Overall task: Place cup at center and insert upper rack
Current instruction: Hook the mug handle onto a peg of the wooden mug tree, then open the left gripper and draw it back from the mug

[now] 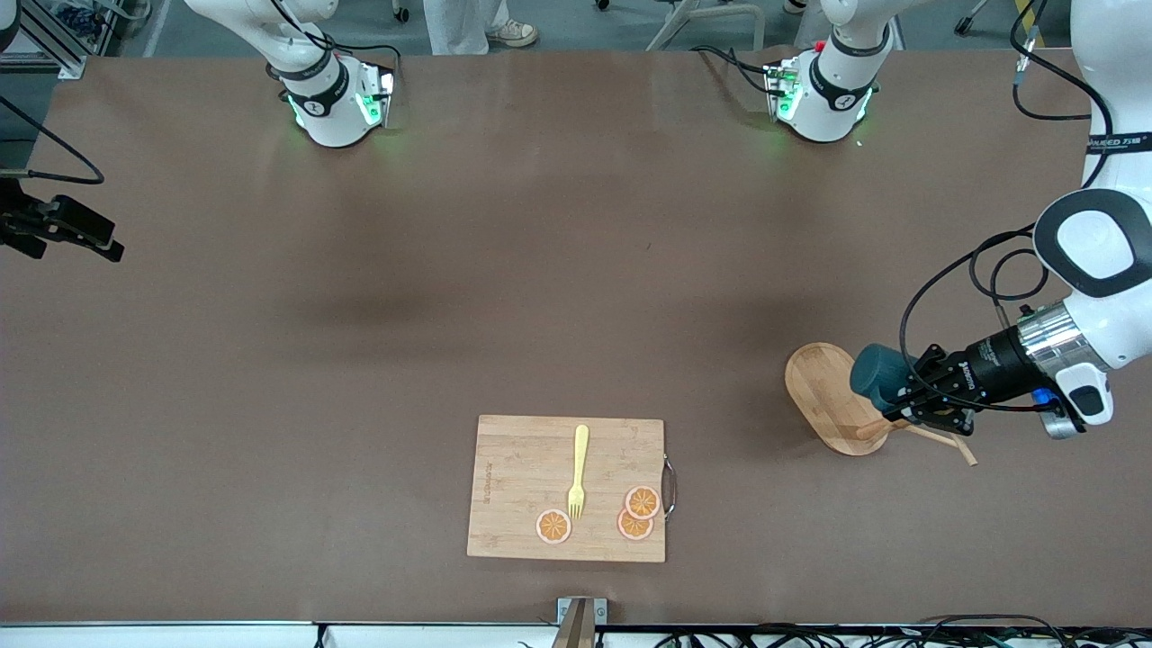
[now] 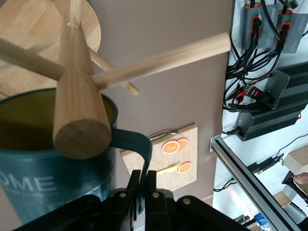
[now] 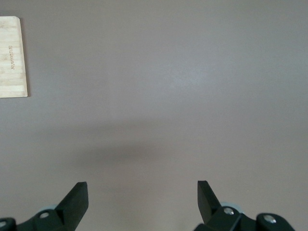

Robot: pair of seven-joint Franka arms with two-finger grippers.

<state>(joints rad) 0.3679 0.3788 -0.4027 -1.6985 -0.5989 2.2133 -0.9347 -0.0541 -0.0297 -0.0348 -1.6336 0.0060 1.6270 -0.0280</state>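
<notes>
Cup [image 1: 871, 373]: a dark teal mug, yellow inside, with white letters on its side. It is up in the air over the mug tree, at the left arm's end of the table.
Left gripper [image 1: 904, 396]: its two fingers [image 2: 144, 185] are squeezed tight on the cup's handle. It hangs over the mug tree, holding the cup.
Mug tree [image 1: 823, 396]: light bamboo, with a flat oval base on the table, a thick post and thin pegs sticking out. In the left wrist view the round top of the post [image 2: 79, 137] shows just in front of the cup's open mouth. I cannot tell if they touch.
Right gripper [image 3: 142, 199]: its fingers are spread wide and hold nothing. It waits over bare table, with a corner of the board in its view.
Cutting board [image 1: 508, 486]: a wooden rectangle with a metal handle, lying near the front camera, well apart from the mug tree.
Fork [image 1: 579, 470]: yellow, lying on the board.
Orange slices [image 1: 641, 511]: three round ones on the board, two of them overlapping near the handle, one beside the fork's prongs.
Table [image 1: 360, 360]: brown and smooth.
</notes>
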